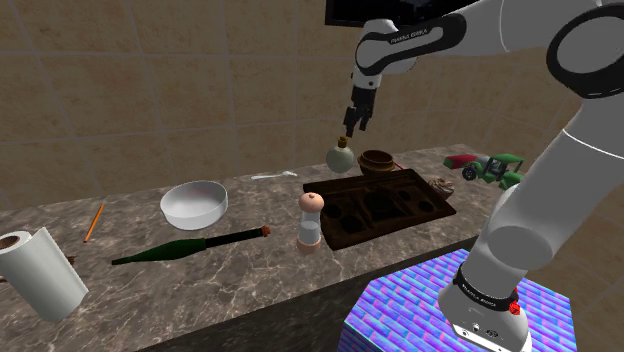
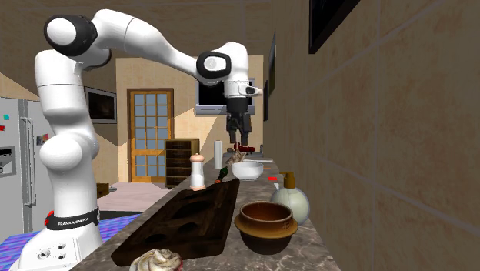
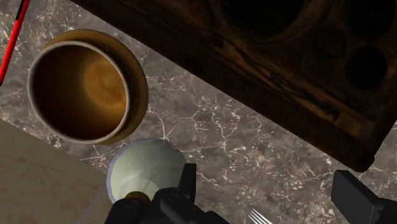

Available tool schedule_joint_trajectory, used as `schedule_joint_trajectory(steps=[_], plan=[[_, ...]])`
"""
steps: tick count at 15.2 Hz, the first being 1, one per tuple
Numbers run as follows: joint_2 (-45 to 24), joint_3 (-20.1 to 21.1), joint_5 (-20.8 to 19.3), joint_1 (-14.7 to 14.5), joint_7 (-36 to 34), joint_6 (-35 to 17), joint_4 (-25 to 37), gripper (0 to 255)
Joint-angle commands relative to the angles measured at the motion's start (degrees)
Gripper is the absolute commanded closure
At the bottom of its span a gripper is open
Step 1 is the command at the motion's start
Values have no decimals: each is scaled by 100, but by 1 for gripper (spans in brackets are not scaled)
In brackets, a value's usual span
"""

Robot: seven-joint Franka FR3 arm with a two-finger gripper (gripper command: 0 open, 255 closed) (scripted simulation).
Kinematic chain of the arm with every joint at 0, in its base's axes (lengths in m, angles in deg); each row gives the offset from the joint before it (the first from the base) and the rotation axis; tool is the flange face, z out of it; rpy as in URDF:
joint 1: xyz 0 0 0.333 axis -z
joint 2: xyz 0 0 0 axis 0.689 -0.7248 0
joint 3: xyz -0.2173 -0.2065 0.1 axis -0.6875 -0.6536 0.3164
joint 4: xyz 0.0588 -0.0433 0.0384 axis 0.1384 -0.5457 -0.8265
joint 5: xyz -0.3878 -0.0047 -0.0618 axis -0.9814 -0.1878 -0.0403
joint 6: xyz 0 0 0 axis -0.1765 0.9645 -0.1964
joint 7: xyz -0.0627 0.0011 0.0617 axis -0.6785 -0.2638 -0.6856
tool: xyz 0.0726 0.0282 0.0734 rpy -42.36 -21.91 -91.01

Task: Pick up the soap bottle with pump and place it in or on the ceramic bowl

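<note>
While the end effector (image 1: pixel 354 124) hangs spread above the bottle (image 1: pixel 341 156), the brown bowl (image 1: pixel 377 160) just beside it sits empty, the wooden tray (image 1: pixel 400 224) near both on the bench (image 1: pixel 250 270)

Shoulder camera high beside the stand (image 1: pixel 392 310), second low along the counter (image 2: pixel 314 245), wrist close overhead (tray (image 1: pixel 380 222) in all).

Glossy white arm (image 1: pixel 530 212), dark rings at the joints, tiny white lettering on black bands, red dots on the base (image 1: pixel 482 322), all-black gripper (image 1: pixel 355 126).
</note>
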Motion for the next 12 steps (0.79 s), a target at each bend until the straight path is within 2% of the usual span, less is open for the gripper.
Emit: schedule_joint_trajectory(steps=[1, 7, 12], plan=[[-415, -112, 53, 60, 217, -95, 309, 0], [-1693, -304, 317, 274, 753, -257, 1374, 0], [-2827, -354, 573, 554, 1135, -198, 2523, 0]])
